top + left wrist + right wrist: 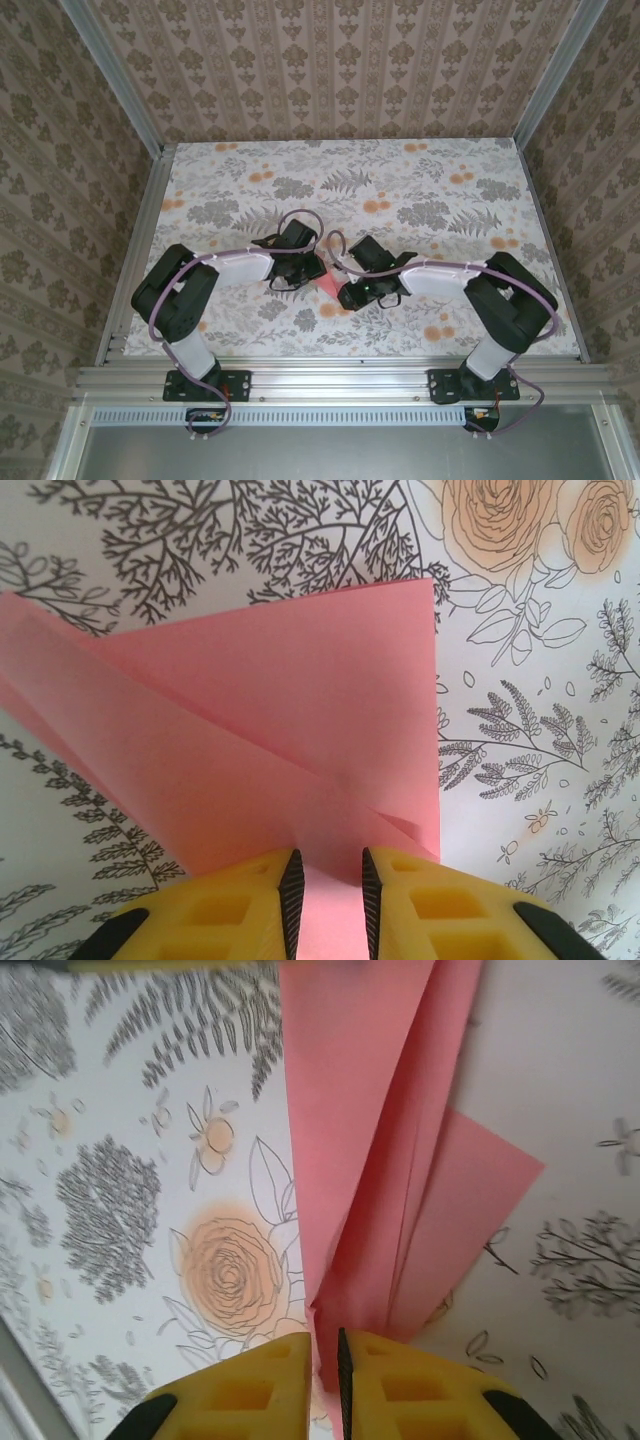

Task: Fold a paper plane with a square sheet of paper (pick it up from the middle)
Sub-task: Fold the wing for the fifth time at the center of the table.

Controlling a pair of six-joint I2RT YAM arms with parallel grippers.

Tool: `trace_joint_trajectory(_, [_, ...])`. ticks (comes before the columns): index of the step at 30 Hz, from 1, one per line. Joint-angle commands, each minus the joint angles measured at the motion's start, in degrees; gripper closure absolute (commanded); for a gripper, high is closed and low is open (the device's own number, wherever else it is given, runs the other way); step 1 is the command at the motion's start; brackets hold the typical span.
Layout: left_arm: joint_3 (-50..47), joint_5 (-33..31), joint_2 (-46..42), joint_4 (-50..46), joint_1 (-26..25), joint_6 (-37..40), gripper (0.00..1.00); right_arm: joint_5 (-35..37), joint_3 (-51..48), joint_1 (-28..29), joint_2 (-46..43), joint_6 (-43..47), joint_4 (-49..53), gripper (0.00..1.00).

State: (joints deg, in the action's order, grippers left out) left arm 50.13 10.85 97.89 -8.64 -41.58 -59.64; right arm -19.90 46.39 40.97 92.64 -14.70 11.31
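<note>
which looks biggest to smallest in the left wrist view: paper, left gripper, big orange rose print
1. square sheet of paper
2. left gripper, cropped, nearest camera, so unsure
3. big orange rose print

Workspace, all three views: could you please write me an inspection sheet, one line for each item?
Surface: floral-printed table, flat, no damage seen.
Job's things: the square sheet of paper, pink, already folded into layers, between the two arms.
Clutter: nothing seen.
Claws: left claw part shut, paper between its fingers; right claw shut on the folded layers.
Cables: purple cables loop along both arms.
Surroundings: wallpapered walls, aluminium frame.
</note>
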Motion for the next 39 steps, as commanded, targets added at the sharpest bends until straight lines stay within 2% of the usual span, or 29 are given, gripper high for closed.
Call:
trace_joint_trajectory(1, [0.3,0.1,2.6,-4.7,-0.2,1.7,0.74,-4.2,1.2,-0.5,-3.4,-5.4,-1.4,0.81])
trace_joint_trajectory(4, [0.3,0.1,2.7,-4.6,-0.2,1.6,0.74,-9.8,1.0,-0.6,-1.2,-10.7,-8.3,0.81])
trace_joint_trajectory(8, [0.3,0.1,2.5,-4.5,-0.2,1.6,0.74,-13.3,2.0,-0.5,3.9,-13.7,-11.9,0.90])
trace_joint_trajectory(22, [0.8,0.8,2.7,-3.8,0.0,2.8,0.74,-14.8,1.5,-8.2,16.8,-13.5,-3.7,0.94])
trace_joint_trajectory(28, [1.7,1.7,1.5,-2.5,0.8,5.2,0.67,-17.1,-0.9,-10.2,18.8,-15.4,-5.8,0.96])
trace_joint_trajectory(35, [-0.8,4.7,-4.7,4.8,1.3,6.0,0.49,-17.0,0.8,-10.8,18.9,-17.1,-4.9,0.97])
trace_joint_trajectory(39, [-4.6,6.3,-7.1,11.8,0.3,4.6,0.48,-16.9,1.3,-10.9,18.8,-18.4,-5.3,0.98])
